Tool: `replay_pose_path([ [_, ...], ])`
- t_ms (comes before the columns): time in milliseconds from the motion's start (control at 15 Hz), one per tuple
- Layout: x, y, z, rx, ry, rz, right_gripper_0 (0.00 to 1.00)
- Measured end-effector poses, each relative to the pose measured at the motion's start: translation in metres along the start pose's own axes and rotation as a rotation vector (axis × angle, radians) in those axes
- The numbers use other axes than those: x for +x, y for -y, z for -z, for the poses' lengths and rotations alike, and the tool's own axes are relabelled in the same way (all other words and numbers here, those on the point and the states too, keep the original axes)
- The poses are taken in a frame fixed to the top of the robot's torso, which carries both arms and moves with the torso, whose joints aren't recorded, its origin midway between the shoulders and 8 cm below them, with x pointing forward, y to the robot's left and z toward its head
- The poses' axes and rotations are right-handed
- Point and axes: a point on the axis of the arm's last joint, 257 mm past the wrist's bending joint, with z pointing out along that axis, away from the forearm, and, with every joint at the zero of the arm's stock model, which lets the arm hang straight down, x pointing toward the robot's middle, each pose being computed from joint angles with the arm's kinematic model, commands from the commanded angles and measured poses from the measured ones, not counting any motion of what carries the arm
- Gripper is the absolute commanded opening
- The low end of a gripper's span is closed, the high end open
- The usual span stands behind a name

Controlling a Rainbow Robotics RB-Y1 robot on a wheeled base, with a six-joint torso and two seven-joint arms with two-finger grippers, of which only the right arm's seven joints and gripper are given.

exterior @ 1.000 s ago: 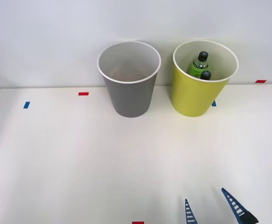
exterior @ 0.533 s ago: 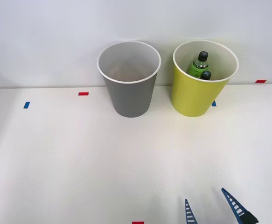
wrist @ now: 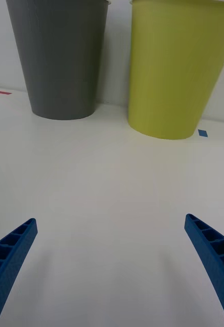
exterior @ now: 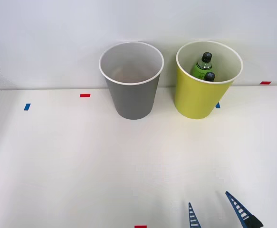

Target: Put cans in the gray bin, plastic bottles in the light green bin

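Observation:
The gray bin [exterior: 131,80] stands at the back of the table, and a faint pinkish shape shows low inside it; what it is I cannot tell. To its right is the light green bin [exterior: 205,80] with two green plastic bottles [exterior: 202,68] with black caps upright inside. In the wrist view the gray bin [wrist: 61,56] and light green bin [wrist: 176,66] stand side by side ahead of the fingers. My right gripper [exterior: 213,209] hovers open and empty near the table's front edge, well short of both bins.
Small red tape marks [exterior: 84,95] and blue tape marks [exterior: 27,107] dot the white table [exterior: 81,156]. A white wall rises right behind the bins. Bare tabletop lies between the gripper and the bins.

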Motion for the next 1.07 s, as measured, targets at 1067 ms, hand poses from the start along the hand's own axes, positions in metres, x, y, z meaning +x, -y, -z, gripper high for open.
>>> replay_pose_path([
  [1067, 0.0, 0.0, 0.0, 0.0, 0.0, 0.0, 1.0],
])
